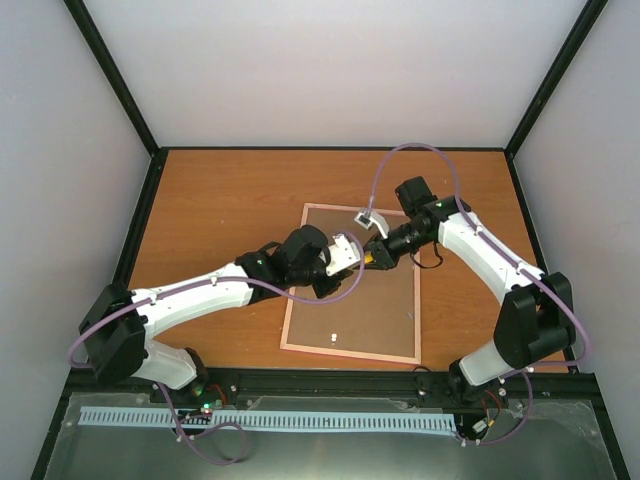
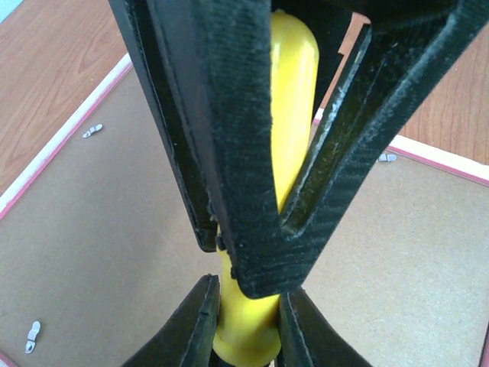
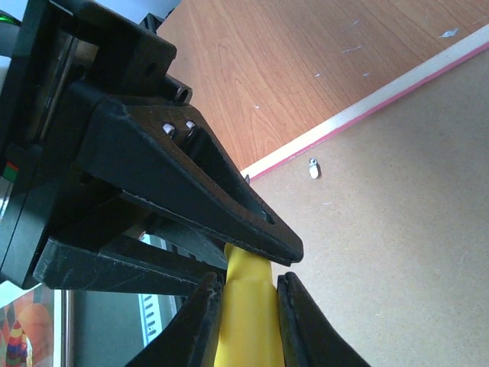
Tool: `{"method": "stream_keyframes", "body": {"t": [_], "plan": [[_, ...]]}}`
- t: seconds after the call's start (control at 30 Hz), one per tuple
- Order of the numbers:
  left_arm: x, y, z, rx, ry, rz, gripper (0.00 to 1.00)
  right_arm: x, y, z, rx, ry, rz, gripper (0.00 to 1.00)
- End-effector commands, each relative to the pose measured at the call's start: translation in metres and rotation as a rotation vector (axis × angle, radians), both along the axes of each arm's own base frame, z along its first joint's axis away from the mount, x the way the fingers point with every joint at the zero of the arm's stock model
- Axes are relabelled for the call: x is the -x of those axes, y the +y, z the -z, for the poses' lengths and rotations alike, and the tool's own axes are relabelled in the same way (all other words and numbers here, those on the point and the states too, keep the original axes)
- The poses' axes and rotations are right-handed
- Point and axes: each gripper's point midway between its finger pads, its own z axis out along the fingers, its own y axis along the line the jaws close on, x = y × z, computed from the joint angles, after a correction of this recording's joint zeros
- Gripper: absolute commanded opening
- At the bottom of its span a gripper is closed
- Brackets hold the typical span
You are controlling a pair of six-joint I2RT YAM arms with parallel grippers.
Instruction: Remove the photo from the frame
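Left gripper and right gripper both clamp the yellow tool above the frame, over its backing board. We flag a risk: an uneven release twists the tool and drops it.

Soft, even light fills the overhead view, bright on the pale walls, with only faint shadows beneath the arms on the bench. Both wrist views are bright too: the yellow tool carries a pale sheen, nearby black fingers look slightly soft, and the left one's upper-left corner washes out.
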Motion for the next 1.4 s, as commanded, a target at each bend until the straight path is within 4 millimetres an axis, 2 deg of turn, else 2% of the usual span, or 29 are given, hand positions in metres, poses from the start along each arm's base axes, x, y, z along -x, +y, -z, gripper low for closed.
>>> {"method": "stream_keyframes", "body": {"t": [0.0,0.17,0.27,0.37,0.47,0.6,0.8,1.07,1.37], "plan": [[-0.005,-0.002,-0.005,0.027,-0.021,-0.033,0.13,-0.011,-0.008,-0.003,-0.004,0.002,0.037,0.18],[-0.011,0.017,0.011,0.035,0.043,-0.164,0.11,-0.052,-0.053,-0.009,0.000,-0.037,0.205,0.44],[-0.024,0.043,0.024,0.050,0.163,-0.331,0.10,-0.065,-0.082,0.008,0.056,-0.069,0.306,0.50],[-0.042,0.082,0.038,0.070,0.270,-0.549,0.08,-0.064,-0.096,0.029,0.101,-0.097,0.353,0.52],[-0.058,0.127,0.054,0.075,0.371,-0.736,0.09,-0.058,-0.099,0.045,0.110,-0.135,0.369,0.54],[-0.070,0.169,0.079,0.064,0.472,-0.905,0.11,-0.062,-0.102,0.043,0.130,-0.193,0.368,0.54],[-0.092,0.232,0.103,0.061,0.566,-1.148,0.11,-0.055,-0.096,0.039,0.082,-0.177,0.343,0.54],[-0.099,0.284,0.124,-0.058,0.546,-1.329,0.15,-0.055,-0.097,0.040,0.087,-0.185,0.338,0.54],[-0.084,0.311,0.156,-0.151,0.599,-1.422,0.17,-0.054,-0.096,0.041,0.082,-0.178,0.331,0.54]]}}
